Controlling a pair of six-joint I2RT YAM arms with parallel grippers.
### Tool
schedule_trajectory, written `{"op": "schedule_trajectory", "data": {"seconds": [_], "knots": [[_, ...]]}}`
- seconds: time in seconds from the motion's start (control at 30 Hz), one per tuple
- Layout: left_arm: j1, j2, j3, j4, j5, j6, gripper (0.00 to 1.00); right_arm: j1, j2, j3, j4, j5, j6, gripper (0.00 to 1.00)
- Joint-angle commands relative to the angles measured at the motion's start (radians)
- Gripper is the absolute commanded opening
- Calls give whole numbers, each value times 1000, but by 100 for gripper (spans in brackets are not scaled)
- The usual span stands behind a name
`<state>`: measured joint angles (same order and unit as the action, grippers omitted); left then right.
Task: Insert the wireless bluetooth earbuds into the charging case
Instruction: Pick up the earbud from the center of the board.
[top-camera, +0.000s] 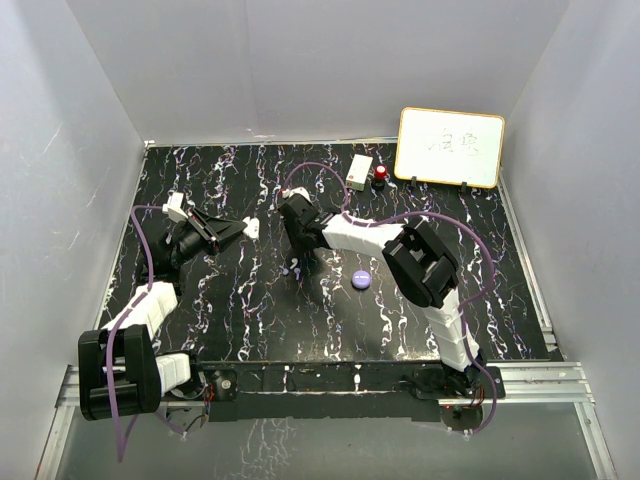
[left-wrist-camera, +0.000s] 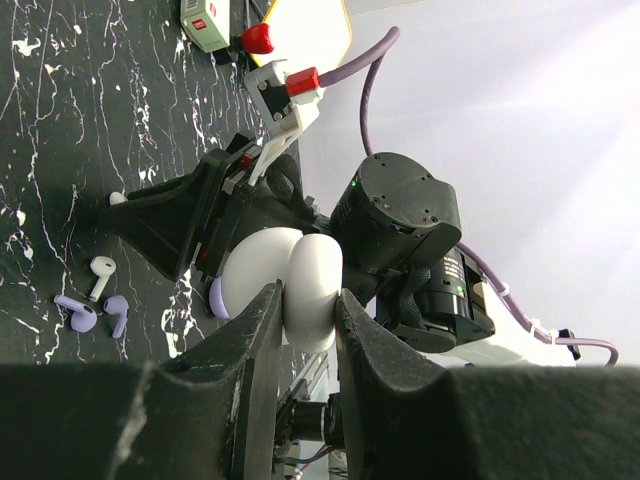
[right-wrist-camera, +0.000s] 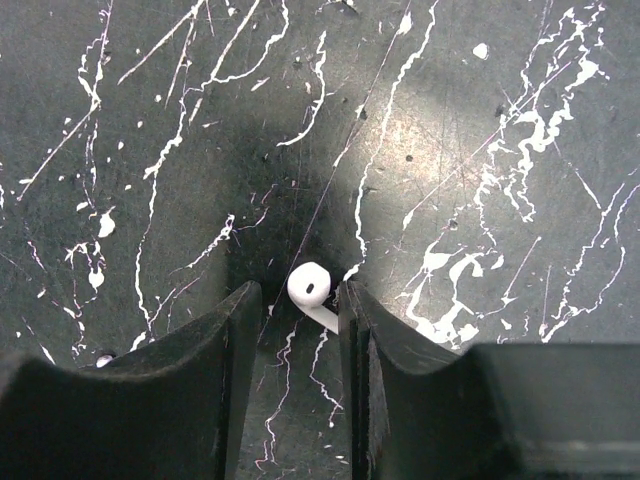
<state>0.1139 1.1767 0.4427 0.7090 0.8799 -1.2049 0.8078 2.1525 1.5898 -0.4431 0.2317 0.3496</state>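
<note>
Centrally, one white earbud (right-wrist-camera: 310, 285) lies flat on the marbled black table (right-wrist-camera: 480, 180). It sits between the fingers of my right gripper (right-wrist-camera: 299, 300), whose jaws stand apart on either side of it (one finger is just beside the bud; I cannot confirm contact). Two purple earbuds (left-wrist-camera: 75, 315) lie side by side on the table nearby. My left gripper (left-wrist-camera: 305, 298) is clamped on the rounded white charging case (left-wrist-camera: 300, 262). A purple case (top-camera: 362, 279) rests on the table near the right gripper.
</note>
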Motion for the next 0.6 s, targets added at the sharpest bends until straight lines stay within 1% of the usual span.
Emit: {"op": "schedule_trajectory", "data": {"seconds": [0.0, 0.57], "knots": [[-5, -27, -1, 6, 21, 7, 0, -10, 8, 46, 18, 0, 13, 36], [-8, -29, -4, -2, 16, 13, 0, -37, 15, 59, 11, -11, 2, 34]]}}
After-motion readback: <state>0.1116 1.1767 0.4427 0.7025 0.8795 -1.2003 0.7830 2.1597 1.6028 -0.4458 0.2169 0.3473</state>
